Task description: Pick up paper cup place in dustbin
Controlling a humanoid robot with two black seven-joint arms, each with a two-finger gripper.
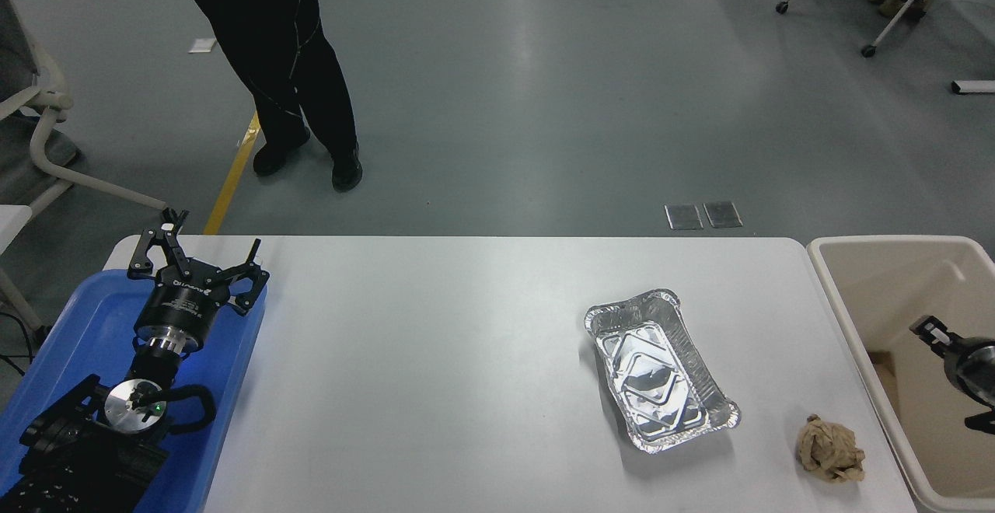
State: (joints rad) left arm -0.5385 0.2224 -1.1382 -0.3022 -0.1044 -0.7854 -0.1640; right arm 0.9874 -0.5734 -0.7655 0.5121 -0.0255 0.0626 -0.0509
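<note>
The cream-beige dustbin [871,280] stands off the table's right end. The paper cup is not visible anywhere; the inside of the bin that shows has a brown piece by its left wall. My right gripper [947,375] comes in from the right edge and hangs over the bin, fingers spread and empty. My left gripper [196,255] is parked open over the blue tray at the lower left.
A silver foil tray [659,369] lies right of the table's middle. A crumpled brown paper ball [830,448] lies by the front right edge, beside the bin. The blue tray [74,326] is at the left end. A person [288,70] stands beyond the far left side.
</note>
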